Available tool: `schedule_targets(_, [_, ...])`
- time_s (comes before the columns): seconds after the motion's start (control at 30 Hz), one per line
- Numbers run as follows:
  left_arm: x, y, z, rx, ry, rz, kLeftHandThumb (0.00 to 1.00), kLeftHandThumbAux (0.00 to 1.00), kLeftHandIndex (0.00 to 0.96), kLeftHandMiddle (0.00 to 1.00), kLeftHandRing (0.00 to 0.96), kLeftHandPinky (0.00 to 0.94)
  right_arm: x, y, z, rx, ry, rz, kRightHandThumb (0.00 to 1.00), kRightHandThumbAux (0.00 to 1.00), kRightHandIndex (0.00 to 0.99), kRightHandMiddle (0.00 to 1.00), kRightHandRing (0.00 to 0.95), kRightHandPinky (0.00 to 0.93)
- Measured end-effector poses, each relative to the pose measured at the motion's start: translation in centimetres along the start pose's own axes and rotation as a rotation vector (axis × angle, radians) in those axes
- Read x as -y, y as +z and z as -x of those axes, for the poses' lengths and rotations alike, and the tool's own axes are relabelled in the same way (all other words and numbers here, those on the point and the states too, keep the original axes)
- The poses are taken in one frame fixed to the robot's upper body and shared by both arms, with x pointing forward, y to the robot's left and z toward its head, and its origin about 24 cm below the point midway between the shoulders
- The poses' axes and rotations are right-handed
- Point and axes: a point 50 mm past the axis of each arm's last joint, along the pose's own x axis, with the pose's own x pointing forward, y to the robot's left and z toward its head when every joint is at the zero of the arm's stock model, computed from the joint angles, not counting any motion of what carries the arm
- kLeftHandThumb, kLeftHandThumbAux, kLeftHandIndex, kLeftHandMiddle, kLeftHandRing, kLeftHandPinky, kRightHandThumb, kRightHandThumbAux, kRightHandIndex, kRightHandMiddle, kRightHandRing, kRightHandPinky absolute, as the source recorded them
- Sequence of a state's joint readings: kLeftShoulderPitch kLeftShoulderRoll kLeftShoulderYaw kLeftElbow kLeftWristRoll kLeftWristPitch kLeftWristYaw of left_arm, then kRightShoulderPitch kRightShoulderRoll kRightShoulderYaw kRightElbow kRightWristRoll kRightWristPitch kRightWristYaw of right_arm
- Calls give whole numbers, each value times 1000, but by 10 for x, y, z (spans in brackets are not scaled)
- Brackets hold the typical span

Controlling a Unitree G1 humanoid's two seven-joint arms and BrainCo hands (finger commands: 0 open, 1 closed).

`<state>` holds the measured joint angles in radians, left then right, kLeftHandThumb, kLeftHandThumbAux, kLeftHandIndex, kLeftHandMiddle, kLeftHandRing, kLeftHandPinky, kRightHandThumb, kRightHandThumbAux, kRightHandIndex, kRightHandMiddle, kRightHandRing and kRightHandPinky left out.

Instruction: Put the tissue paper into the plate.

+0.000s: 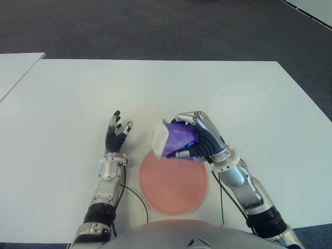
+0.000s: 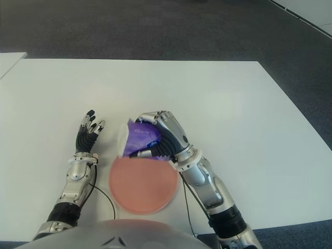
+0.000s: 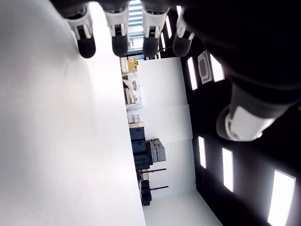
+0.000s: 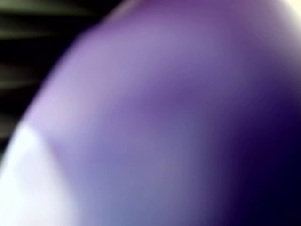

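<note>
One purple-and-white soft pack of tissue paper (image 1: 174,138), clutched in the right hand (image 1: 199,137), sits at the far rim of the one round pink plate (image 1: 173,185) on the white table (image 1: 233,98). Left hand (image 1: 116,136) is beside the plate's left, fingers spread, holding nothing.

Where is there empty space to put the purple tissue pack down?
The pink plate is bare, just under the tissue pack held in the right hand. The white table is bare beyond both hands. It is tight between the open left hand and the plate.
</note>
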<state>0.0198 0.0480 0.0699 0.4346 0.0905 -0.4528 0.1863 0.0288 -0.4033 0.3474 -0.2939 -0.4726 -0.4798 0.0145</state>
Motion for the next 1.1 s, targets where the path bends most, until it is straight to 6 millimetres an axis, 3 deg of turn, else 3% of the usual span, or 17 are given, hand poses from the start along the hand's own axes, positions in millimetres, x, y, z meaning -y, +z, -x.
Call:
schedule_targets(0.37, [1, -1, 0, -10, -5, -8, 64, 544, 0, 0, 0, 0, -14, -8, 14, -17, 186, 71, 744, 705, 441, 914, 896, 871])
schedule_targets(0.73, [1, 0, 0, -6, -14, -31, 63, 541, 0, 0, 0, 0, -35, -23, 29, -68, 272, 114, 744, 706, 441, 918, 903, 885])
schedule_targets(1.1, [0, 0, 0, -3, -10, -29, 67, 544, 0, 0, 0, 0, -39, -24, 30, -71, 297, 140, 747, 705, 442, 889, 886, 865])
